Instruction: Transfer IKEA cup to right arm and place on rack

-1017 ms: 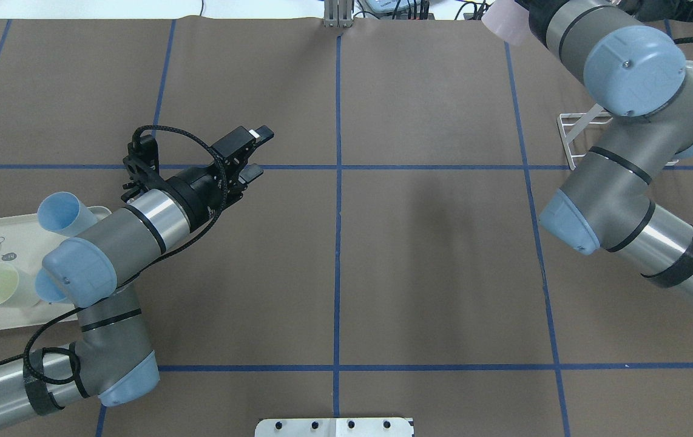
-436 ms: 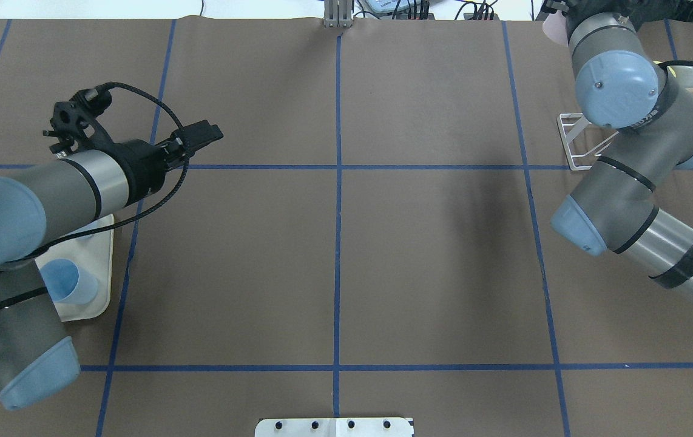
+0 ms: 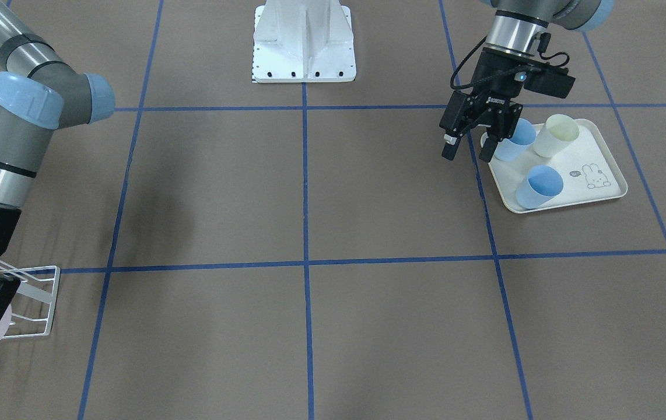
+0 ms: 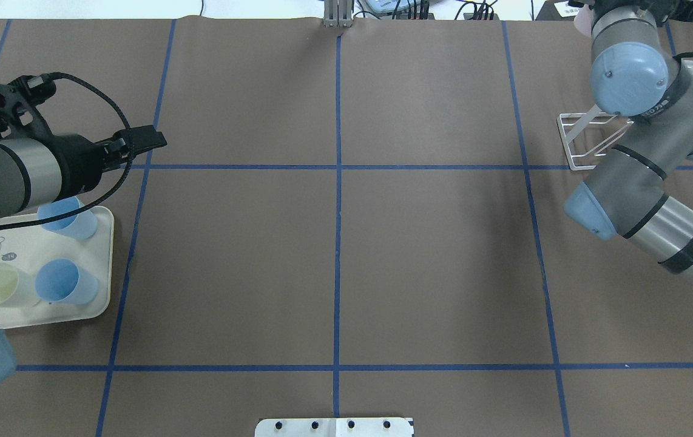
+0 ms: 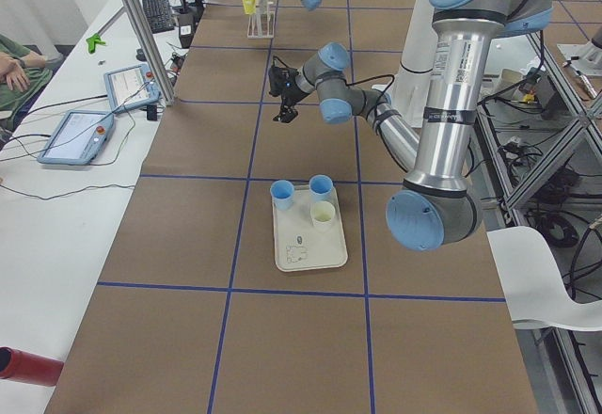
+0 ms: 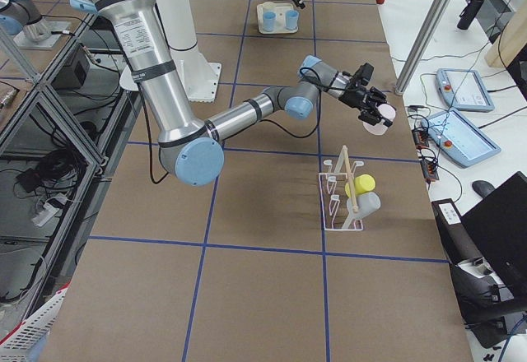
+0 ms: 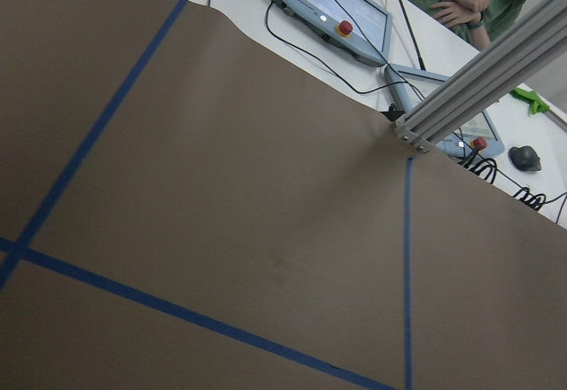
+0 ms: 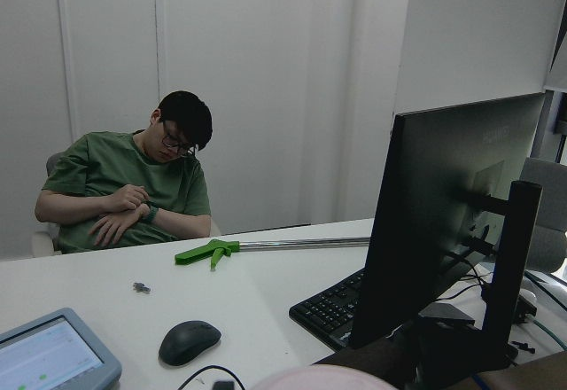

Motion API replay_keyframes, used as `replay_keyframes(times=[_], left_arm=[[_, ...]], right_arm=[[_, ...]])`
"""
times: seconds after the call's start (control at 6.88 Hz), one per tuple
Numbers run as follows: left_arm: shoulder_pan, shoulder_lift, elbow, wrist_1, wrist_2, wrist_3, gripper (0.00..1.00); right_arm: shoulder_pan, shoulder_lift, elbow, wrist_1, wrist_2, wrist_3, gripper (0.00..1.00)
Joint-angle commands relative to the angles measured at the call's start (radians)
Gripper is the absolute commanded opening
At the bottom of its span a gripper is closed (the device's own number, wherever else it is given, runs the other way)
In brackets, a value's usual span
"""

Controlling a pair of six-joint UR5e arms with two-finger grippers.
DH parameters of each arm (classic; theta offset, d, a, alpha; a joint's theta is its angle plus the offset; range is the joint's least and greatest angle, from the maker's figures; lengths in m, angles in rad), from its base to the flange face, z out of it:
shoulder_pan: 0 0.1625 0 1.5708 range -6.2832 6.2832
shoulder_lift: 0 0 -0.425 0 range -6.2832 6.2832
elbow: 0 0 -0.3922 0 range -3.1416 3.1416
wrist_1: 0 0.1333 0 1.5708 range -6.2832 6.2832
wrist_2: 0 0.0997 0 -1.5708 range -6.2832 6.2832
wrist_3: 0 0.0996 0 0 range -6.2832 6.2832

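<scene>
- Right tool (image 6: pixel 376 113): closed on the pink IKEA cup (image 6: pixel 385 125), which is held in the air near the rack (image 6: pixel 349 185) and not yet on it.
- Rack: a yellow cup (image 6: pixel 360 184) and a grey cup (image 6: pixel 368 204) are already hung; a free prong is to be chosen.
- Step judged: placement. The cup mouth is to be aligned over the prong, lowered slowly, and released only once seated.
- Left tool (image 3: pixel 467 153): open and empty, at the rabbit-print tray (image 3: pixel 569 195) edge.

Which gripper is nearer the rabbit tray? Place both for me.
Left. The left gripper hangs open just beside the tray; the right gripper holds a pink cup across the table, near the rack.
</scene>
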Motion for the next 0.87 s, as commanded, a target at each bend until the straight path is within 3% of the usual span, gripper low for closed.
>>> replay_keyframes(times=[0.0,0.73], left_arm=[[-0.013,0.015,-0.008,0.003,-0.020,0.016,0.99],[-0.013,0.015,-0.006,0.003,-0.020,0.015,0.99]], right_arm=[[0.016,-0.022,-0.030,0.001,-0.017,0.000,0.00],[-0.014,-0.054,-0.066,0.001,-0.052,0.012,0.00]])
